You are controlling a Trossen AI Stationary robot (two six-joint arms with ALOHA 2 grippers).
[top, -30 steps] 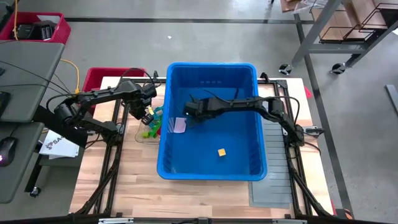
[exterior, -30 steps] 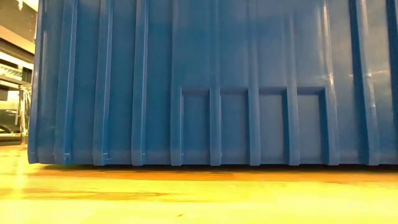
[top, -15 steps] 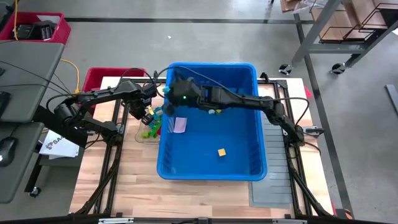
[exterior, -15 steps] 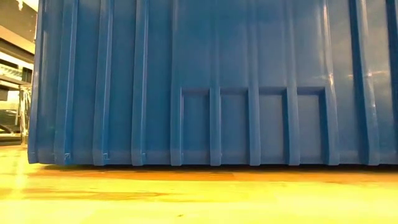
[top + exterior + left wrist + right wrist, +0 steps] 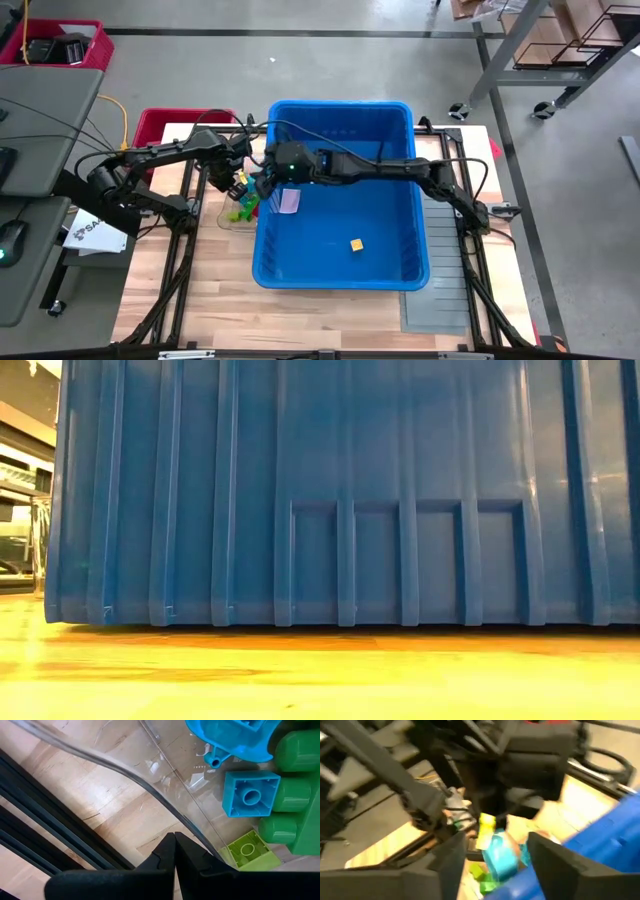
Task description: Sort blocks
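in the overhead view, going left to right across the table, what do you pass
left gripper → blocks in a clear tray → right gripper at the bin's left rim → yellow block on the blue bin floor

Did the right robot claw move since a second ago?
Yes. The right gripper went from inside the blue bin out to its left wall, reaching over toward the blocks outside.

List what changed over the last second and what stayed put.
The right gripper swung from inside the blue bin to its left wall, over the clear tray of blocks, and its fingers spread open around a teal block. The left gripper, the bin and the yellow block stayed put.
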